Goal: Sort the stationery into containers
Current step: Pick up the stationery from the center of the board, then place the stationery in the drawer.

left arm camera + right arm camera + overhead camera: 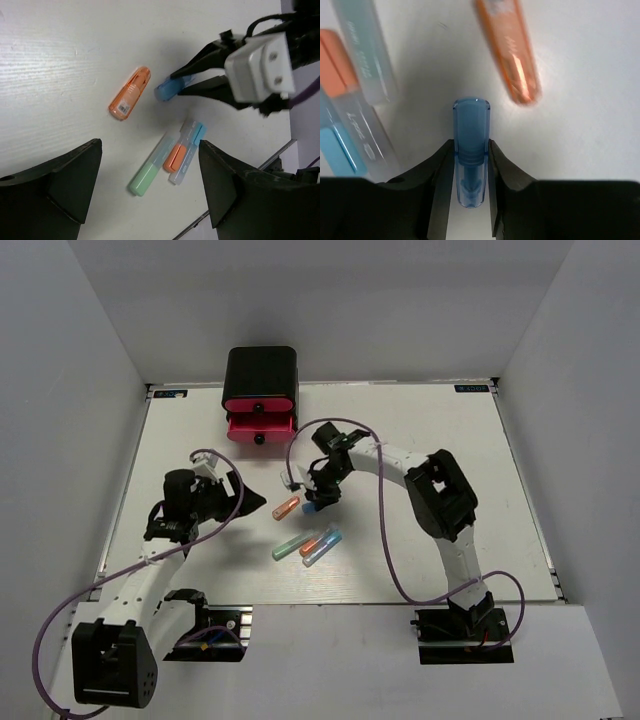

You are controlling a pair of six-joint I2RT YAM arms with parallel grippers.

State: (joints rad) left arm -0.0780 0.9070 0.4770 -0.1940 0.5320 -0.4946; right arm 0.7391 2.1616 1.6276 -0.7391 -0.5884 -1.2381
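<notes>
My right gripper (pixel 470 150) is shut on a translucent blue capsule (pixel 470 130), which it holds just over the white table; its rounded end pokes out past the fingertips. The same blue capsule (pixel 310 507) is held over mid-table. Just left of it lies an orange capsule (pixel 286 507) (pixel 130 93). Nearer the front, a green piece (pixel 149 172), a short orange piece (pixel 176 155) and a clear piece with a blue end (pixel 189 150) lie side by side. My left gripper (pixel 150 145) hangs open and empty to their left. The black box (pixel 260 365) of pink-red drawers stands at the back.
A lower drawer (pixel 260 430) is pulled out towards the table's middle, with a black knob on its front. Purple cables loop over both arms. The grey walls close the table in on three sides.
</notes>
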